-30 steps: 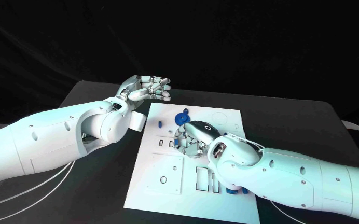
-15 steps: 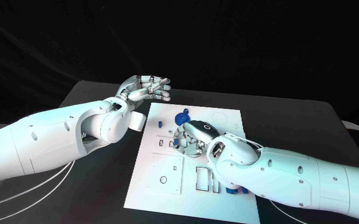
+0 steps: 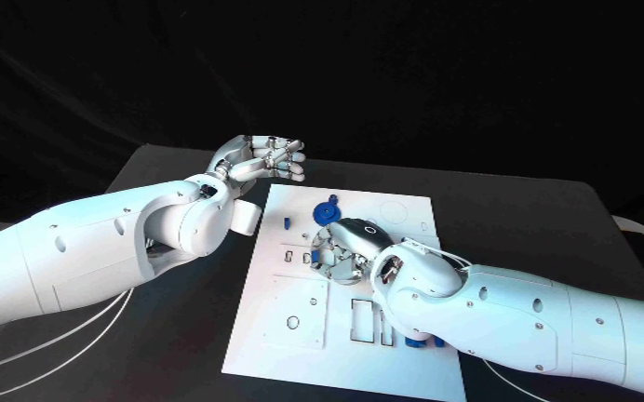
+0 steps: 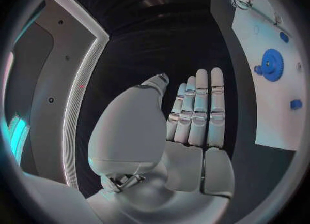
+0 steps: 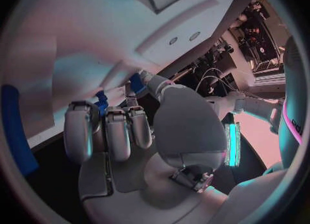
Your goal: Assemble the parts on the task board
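Observation:
The white task board (image 3: pixel 403 208) lies in the middle of the black table. On its far part a blue gear (image 3: pixel 327 211) (image 4: pixel 272 64) lies flat, with a small blue piece (image 3: pixel 286 221) (image 4: pixel 296 104) just left of it. My right hand (image 3: pixel 343 248) (image 5: pixel 123 131) is over the board's middle, just nearer than the gear. Its fingers are curled, and a small blue part (image 5: pixel 101 103) is pinched at their tips above the board. My left hand (image 3: pixel 261 158) (image 4: pixel 187 120) hangs above the board's far left corner, fingers straight and side by side, holding nothing.
More blue pieces (image 3: pixel 424 341) lie on the board's near right part, half hidden by my right forearm. Empty cut-outs (image 3: pixel 362 320) mark the board's near half. Bare black table (image 3: pixel 537 225) lies on both sides of the board.
My right hand has edged slightly to the left over the board. The left hand has not moved.

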Available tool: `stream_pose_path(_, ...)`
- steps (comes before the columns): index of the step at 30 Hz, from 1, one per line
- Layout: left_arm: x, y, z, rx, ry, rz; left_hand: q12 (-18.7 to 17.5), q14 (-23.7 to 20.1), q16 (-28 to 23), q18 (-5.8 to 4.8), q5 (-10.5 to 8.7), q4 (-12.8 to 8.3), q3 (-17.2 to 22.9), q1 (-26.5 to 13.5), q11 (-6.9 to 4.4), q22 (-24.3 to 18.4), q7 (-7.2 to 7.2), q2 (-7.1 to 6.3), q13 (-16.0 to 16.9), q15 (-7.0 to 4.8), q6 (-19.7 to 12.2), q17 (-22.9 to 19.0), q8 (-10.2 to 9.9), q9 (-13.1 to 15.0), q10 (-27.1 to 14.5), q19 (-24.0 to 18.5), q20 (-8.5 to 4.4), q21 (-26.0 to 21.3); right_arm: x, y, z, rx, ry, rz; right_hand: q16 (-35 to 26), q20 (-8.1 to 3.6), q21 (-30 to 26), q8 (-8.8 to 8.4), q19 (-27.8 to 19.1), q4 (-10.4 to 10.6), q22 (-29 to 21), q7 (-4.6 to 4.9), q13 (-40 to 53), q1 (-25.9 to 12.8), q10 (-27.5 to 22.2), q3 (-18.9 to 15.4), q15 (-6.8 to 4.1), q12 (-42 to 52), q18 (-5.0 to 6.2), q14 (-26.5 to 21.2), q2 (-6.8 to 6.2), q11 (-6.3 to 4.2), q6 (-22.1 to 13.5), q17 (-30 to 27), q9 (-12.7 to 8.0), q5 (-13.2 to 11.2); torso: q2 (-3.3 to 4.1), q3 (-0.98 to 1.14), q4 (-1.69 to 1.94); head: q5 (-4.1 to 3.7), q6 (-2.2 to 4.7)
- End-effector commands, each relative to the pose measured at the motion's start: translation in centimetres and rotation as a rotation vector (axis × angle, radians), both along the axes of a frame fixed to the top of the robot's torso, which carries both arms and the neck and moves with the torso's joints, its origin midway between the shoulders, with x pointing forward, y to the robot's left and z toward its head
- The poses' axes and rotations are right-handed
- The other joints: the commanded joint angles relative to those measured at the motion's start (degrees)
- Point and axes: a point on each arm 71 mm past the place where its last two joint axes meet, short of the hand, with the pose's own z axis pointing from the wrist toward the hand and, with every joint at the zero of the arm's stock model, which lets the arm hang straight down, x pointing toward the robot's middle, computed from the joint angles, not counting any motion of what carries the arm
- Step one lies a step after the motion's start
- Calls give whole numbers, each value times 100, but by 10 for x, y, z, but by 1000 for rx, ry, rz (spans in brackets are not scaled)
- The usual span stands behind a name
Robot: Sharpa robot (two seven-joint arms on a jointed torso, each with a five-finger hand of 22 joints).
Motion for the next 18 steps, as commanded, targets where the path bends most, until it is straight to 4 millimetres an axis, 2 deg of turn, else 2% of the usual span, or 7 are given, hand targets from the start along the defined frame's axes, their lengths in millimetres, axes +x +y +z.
stream_pose_path(1,-1,-2,1,-4,-6,-16,-39,12,28,60,-24,-2,45,-68,18,4,12,10,-3,14,27,5,15,3,-28,1,-23,29,-2,0,-5,-34,19,10,-18,11,-45,-52,-53,10,514,22,926,-50,125,-32,57,-60,-48,565,-42,56,-116,1307,-18,38,1,1,3,2,5)
stream_pose_path(7,0,-2,1,-4,-5,-16,-39,12,28,60,-24,-2,45,-68,18,4,12,10,-3,14,27,5,15,3,-28,1,-23,29,-2,1,-4,-21,16,8,-22,65,-94,-130,-78,164,486,78,882,-271,77,-269,111,-106,-38,562,-184,114,-304,1295,-51,73,3,1,5,0,10)
stream_pose_path(18,0,-1,1,-3,-3,-14,-46,9,47,61,-23,-7,58,-63,18,15,11,6,-4,13,22,28,10,2,-35,-4,-24,47,-3,1,0,26,-11,1,-28,111,-162,-209,-106,422,453,135,820,-343,5,-710,159,-168,-25,556,-247,169,-574,1271,-76,-205,3,2,3,1,14)
